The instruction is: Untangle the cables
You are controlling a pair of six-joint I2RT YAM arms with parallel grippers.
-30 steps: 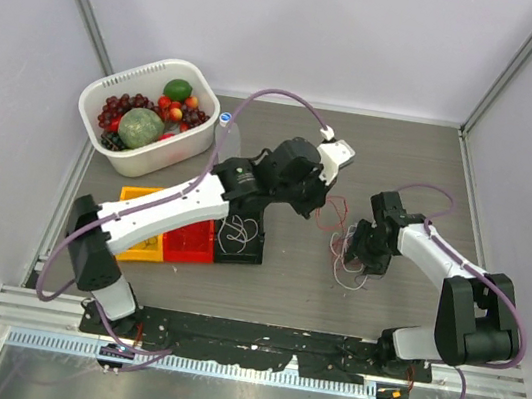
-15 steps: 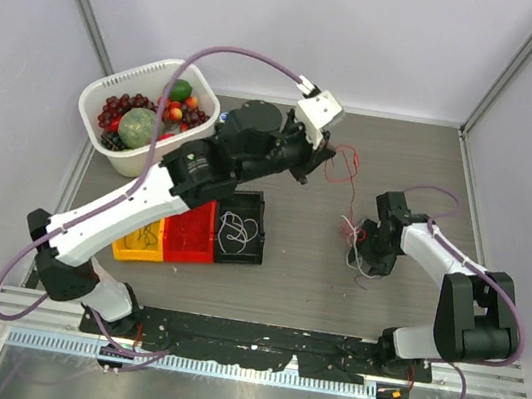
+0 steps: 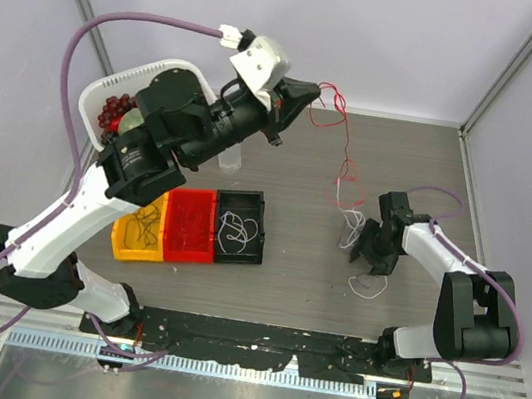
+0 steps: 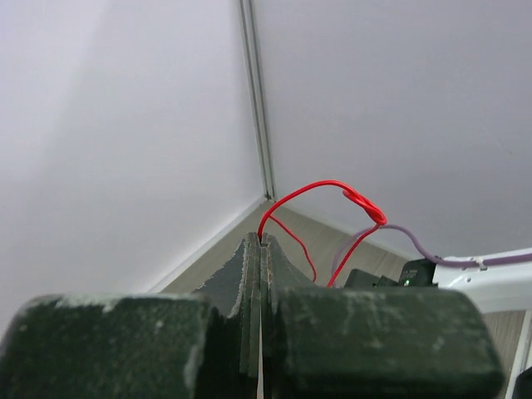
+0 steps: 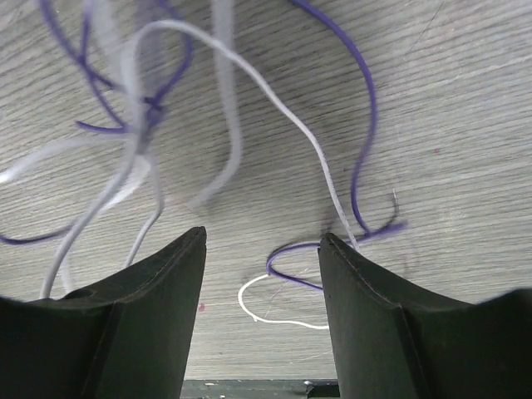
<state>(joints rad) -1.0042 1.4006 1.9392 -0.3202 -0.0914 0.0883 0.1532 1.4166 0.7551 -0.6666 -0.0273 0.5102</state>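
My left gripper is raised high near the back wall and shut on the end of a red cable, which hangs in a long strand down to a tangle of white and purple cables on the table. In the left wrist view the red cable loops out from the closed fingertips. My right gripper is low over the tangle, open and empty. Its wrist view shows white cable and purple cable strands lying between and beyond the open fingers.
Three small bins stand left of centre: yellow, red and black, the black one holding a white cable. A white basket of fruit sits at the back left, partly hidden by the left arm.
My left gripper has risen and swung back and left with the red cable, drawing it out into a long strand. My right gripper stayed by the tangle, which spread slightly.
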